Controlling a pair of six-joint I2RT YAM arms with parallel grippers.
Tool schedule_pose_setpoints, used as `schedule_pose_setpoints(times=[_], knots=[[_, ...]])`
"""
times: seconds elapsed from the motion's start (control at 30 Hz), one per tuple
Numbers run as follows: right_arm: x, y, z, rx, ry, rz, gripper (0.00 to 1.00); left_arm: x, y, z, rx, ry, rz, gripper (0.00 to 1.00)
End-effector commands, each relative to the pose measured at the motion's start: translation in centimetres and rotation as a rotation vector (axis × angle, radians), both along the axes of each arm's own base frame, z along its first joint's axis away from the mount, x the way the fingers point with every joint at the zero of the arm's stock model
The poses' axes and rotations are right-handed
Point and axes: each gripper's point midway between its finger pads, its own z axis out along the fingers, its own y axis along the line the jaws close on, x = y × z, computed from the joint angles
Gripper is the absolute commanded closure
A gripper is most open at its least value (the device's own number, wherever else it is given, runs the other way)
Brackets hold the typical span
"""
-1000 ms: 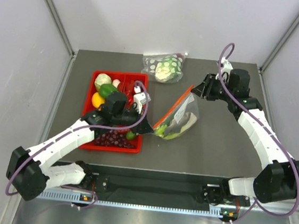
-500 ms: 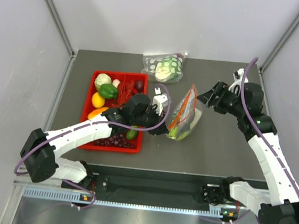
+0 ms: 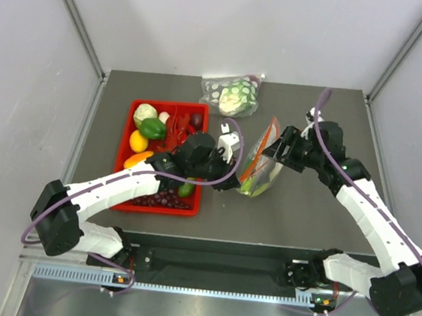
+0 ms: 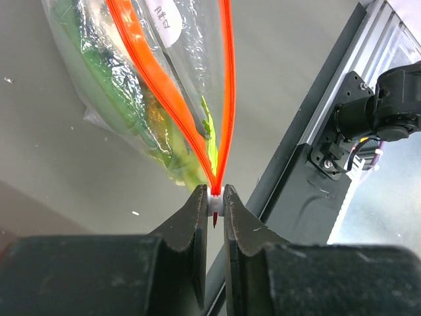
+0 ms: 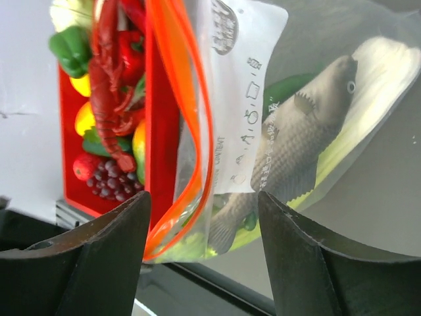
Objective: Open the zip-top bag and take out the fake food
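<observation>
The zip-top bag [image 3: 260, 167] stands on the table between my two grippers, its orange-red strip [image 4: 172, 99] parted into two lines. My left gripper [image 4: 216, 201] is shut on the small white slider at the end where those lines meet. The fake food shows through the plastic: a grey fish [image 5: 296, 138], a pale celery-like stalk [image 5: 388, 66] and a green piece [image 5: 284, 89]. The white label [image 5: 240, 79] faces my right gripper [image 5: 204, 197]. That gripper [image 3: 276, 148] stands open at the bag's right side, with the bag's mouth end seen between its fingers and no contact showing.
A red tray [image 3: 169, 106] of toy fruit and vegetables, with purple grapes [image 3: 163, 197], lies left of the bag, partly under my left arm. A dotted clear bag [image 3: 233, 94] with a pale round head lies at the back. The metal rail [image 4: 309, 125] runs along the near edge.
My left gripper carried the slider end right, so the bag now stands more upright. My right gripper opened, drew off to the right, then returned beside the bag.
</observation>
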Motion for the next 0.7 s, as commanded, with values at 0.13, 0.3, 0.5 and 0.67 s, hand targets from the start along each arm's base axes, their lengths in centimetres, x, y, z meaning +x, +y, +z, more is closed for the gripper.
schedule_pose_setpoints(times=[0.13,0.3,0.5,0.67], knots=[[1.9,0.5,-0.7,-0.029,-0.015,-0.064,0.46,0.9,-1.1,3.1,-0.067,-0.083,0.000,1.00],[2.2,0.2,-1.3,-0.041,-0.022,-0.085,0.88,-0.1,-1.5,2.9,-0.073,-0.085,-0.053,1.00],[1.9,0.5,-2.5,-0.052,-0.002,-0.060,1.00,-1.2,-2.0,3.6,-0.100,-0.091,-0.125,0.37],[1.3,0.1,-2.7,-0.070,0.000,-0.048,1.00,1.1,-0.7,4.6,-0.069,-0.133,-0.002,0.13]])
